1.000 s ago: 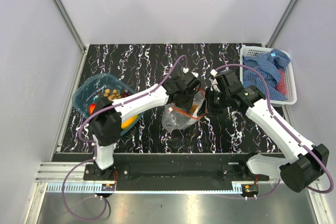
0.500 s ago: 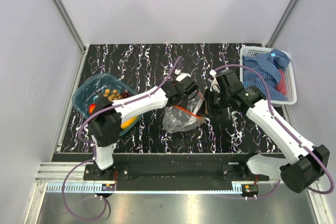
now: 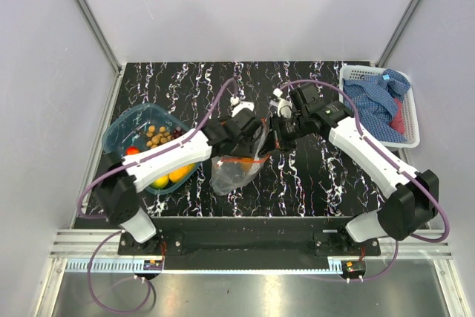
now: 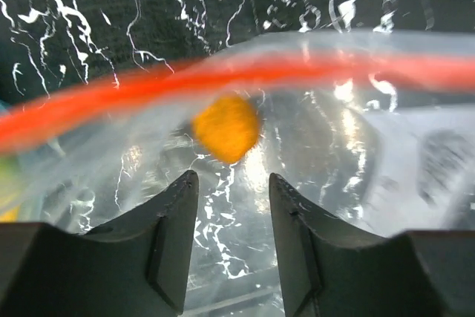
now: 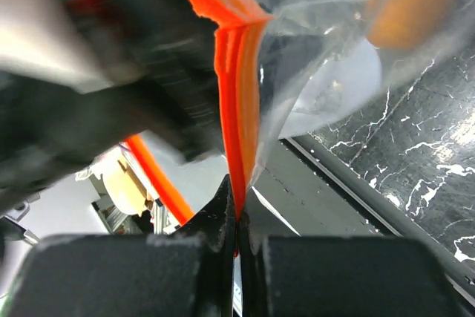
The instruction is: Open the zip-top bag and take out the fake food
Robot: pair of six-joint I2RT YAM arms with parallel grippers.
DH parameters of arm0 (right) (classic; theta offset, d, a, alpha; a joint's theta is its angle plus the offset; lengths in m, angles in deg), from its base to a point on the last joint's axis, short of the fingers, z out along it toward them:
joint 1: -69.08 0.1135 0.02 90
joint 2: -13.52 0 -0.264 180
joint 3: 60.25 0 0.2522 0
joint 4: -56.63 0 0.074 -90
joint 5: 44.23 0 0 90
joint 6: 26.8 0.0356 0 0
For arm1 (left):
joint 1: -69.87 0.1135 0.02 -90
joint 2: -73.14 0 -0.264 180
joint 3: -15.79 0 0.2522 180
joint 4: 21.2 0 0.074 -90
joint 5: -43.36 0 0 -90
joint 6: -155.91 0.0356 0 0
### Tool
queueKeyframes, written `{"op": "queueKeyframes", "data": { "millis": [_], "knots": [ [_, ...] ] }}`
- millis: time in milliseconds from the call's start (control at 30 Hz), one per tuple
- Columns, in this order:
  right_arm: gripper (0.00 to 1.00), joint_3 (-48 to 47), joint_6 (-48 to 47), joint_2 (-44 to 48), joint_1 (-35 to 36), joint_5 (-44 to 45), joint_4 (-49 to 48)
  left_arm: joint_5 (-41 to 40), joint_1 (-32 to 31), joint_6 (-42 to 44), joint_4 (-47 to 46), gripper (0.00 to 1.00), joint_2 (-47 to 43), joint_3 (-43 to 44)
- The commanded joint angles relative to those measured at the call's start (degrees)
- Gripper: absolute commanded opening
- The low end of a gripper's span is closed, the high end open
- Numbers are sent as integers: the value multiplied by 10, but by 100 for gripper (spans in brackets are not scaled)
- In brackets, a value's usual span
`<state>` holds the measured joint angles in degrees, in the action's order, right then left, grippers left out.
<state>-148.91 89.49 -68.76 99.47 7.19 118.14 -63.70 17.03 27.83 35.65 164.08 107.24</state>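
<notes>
Two end effectors meet over the middle of the counter [image 3: 319, 183], and you have the bag [image 3: 231, 172] right below them, its top edge raised toward them and its clear body sagging toward the near side.

Your right end effector [image 5: 236, 222] is clamped tight on the bag's orange-red zip strip [image 5: 239, 109]. In the right wrist view the strip runs straight down into the closed jaws, with crinkled plastic fanning out to the right of it.

Your left end effector [image 4: 231, 183] stands partly spread, a moderate gap between its two fingers [image 4: 174, 235], and nothing is pinched between them. Beyond that gap you see the clear plastic. The zip strip crosses the left wrist view above the fingertips, and one orange piece of plastic fruit [image 4: 226, 128] sits inside the bag just under the strip. Whether the fingers touch the plastic, you cannot tell from these views.

Left of the bag, near the left edge of the counter, sits the blue tub [image 3: 119, 128]. It holds small tan balls [image 3: 154, 133], a red piece [image 3: 132, 151], and an orange and a yellow-green fruit [image 3: 159, 181] at its near side. Your left arm passes over the middle of the tub.

At the far right corner stands a white basket [image 3: 349, 79] holding a blue checked cloth [image 3: 375, 102], well apart from the bag.
</notes>
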Motion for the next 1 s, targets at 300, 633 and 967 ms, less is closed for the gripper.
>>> {"op": "queueKeyframes", "data": {
  "millis": [300,633,967],
  "knots": [
    [0,86,-1,48,1,-1,-8,54,9,12,-47,55,97,7],
    [0,97,6,56,1,2,-10,117,14,-21,-70,54,145,19],
    [0,115,14,68,2,9,-12,89,11,-22,-78,31,156,20]
  ]
}}
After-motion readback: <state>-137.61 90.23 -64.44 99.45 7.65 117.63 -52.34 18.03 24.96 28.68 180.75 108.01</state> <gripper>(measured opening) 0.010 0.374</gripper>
